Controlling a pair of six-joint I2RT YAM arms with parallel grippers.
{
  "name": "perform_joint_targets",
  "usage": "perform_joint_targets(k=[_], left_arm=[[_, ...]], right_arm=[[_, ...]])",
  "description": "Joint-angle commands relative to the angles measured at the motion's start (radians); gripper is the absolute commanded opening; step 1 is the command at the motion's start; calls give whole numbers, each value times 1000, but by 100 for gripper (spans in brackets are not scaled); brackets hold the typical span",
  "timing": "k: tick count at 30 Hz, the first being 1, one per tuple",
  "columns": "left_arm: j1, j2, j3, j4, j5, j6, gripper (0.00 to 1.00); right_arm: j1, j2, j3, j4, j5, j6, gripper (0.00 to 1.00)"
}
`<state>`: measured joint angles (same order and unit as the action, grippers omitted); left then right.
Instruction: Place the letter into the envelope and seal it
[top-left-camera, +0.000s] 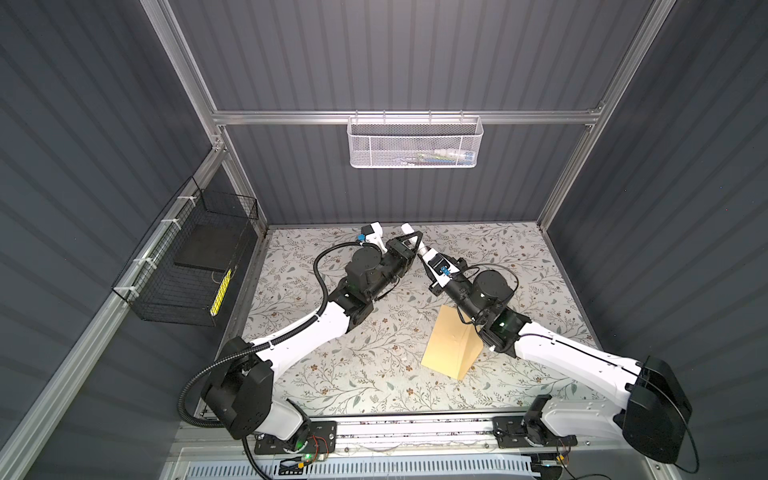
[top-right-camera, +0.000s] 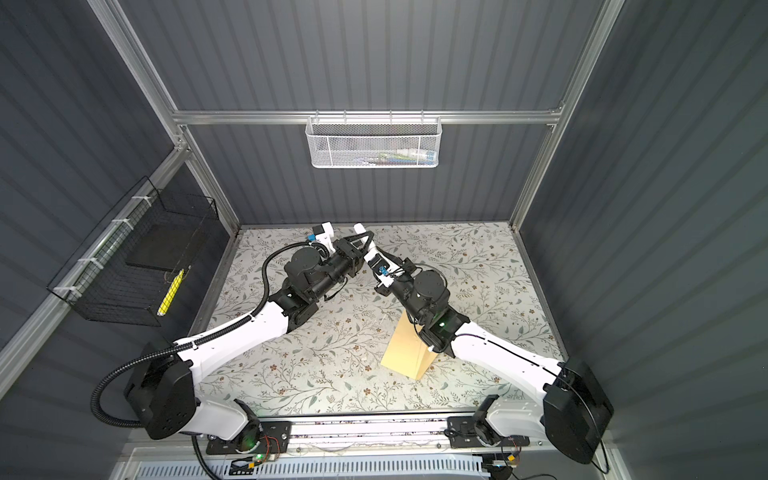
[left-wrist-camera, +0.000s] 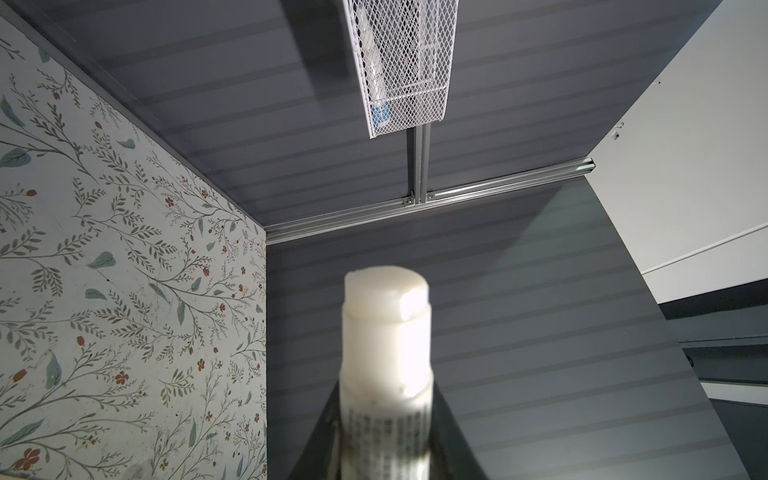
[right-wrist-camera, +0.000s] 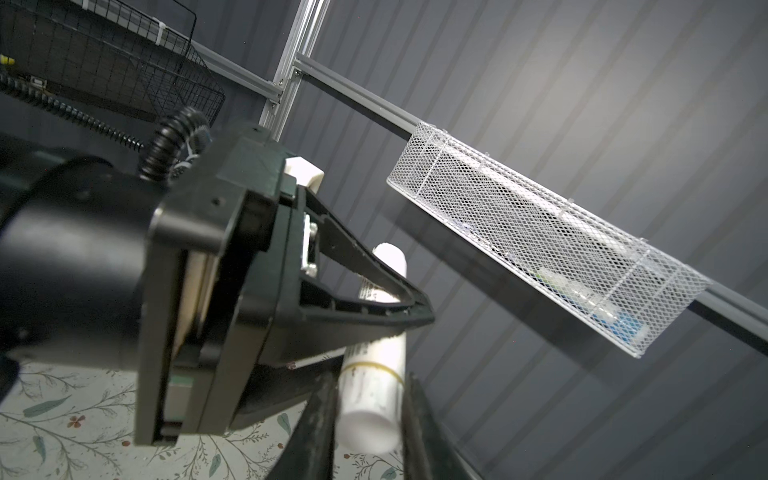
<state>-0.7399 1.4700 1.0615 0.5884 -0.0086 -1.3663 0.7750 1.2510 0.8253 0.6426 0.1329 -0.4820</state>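
Note:
A small white tube (top-left-camera: 409, 231) is held in the air over the back of the table, between the two arms. My left gripper (top-left-camera: 417, 241) is shut on its middle; in the left wrist view the tube (left-wrist-camera: 386, 332) sticks out past the dark fingers (left-wrist-camera: 451, 436). My right gripper (right-wrist-camera: 370, 395) is shut on the tube's (right-wrist-camera: 368, 415) other end, one finger on each side. The tan envelope (top-left-camera: 446, 345) lies on the table under the right arm, its flap standing up. The letter is not in view.
A white mesh basket (top-left-camera: 415, 141) with a few items hangs on the back wall. A black wire basket (top-left-camera: 195, 257) holding a dark pad and a yellow item hangs on the left wall. The floral tabletop (top-left-camera: 332, 374) is walled on three sides.

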Motion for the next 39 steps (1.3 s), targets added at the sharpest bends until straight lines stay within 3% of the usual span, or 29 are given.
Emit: perform_joint_targets(k=[1,6,9,13,15,19,22,27,32,39], left_arm=[[-6,-6,19,65,14,19,0],[-5,-20,-2,78,-11,63,0],[-5,-20,-24,126,-26,69,0],[-7,-4,-29,164,-29,76,0],[-12,6,-37,202,-32,77,0],[-18,12,-43,218,-36,82,0],[-18,10,-49,232,-36,86,0],[-17,-11,-49,224,-24,146,0],[-17,-13,-9,205,59,289,0],[-18,-76,-1,157,183,606,0]], right_arm=[[-5,-29,60,-31,55,204,12],[-55,-65,228,-390,76,704,13],[-142,-76,271,-527,-72,1096,8],[-194,-87,204,-488,-207,1560,8],[-198,-86,153,-393,-261,1728,9],[-197,-73,104,-278,-318,1913,17],[-204,-92,106,-299,-322,1885,27],[-239,-216,57,-381,-250,1711,50],[-262,-306,65,-495,-266,1339,74],[-263,-400,-20,-468,-420,779,88]])
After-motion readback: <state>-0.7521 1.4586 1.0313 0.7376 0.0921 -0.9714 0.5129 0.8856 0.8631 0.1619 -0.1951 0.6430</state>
